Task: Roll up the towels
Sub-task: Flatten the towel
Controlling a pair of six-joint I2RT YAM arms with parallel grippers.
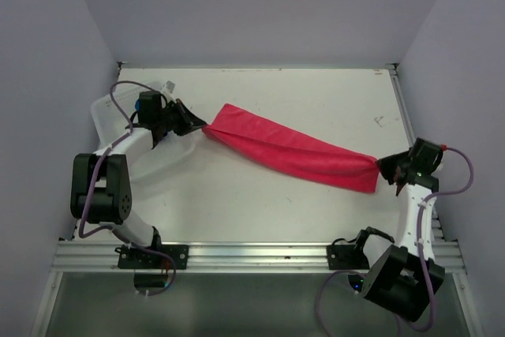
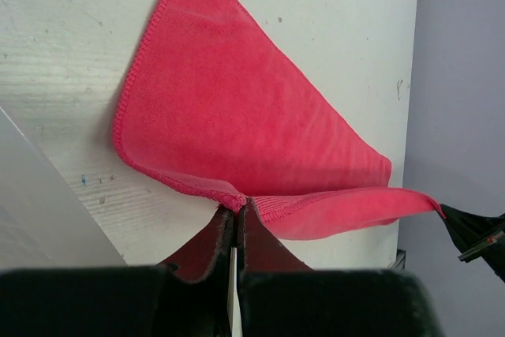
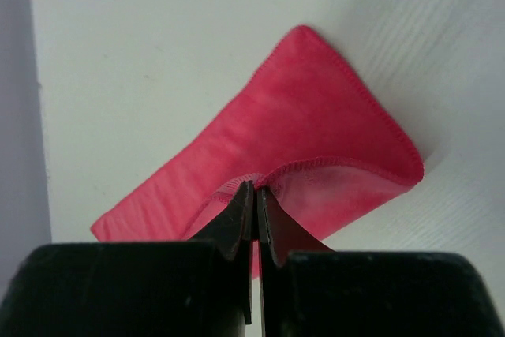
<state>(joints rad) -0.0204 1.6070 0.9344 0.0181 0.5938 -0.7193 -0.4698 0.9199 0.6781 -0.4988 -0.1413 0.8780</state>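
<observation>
Pink-red towel (image 1: 292, 151) stretched across table (image 1: 316, 92), doubled lengthwise; left gripper (image 1: 200, 125) pinches one end, right gripper (image 1: 383, 166) pinches the opposite end, both clamped tight.

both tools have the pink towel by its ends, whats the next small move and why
Probably move both together toward the back to carry the held edge of the pink-red towel over the rest of it. The left tool and right tool are each shut on an opposite end of it, and it stretches between them as a folded band, not yet rolled.
</observation>
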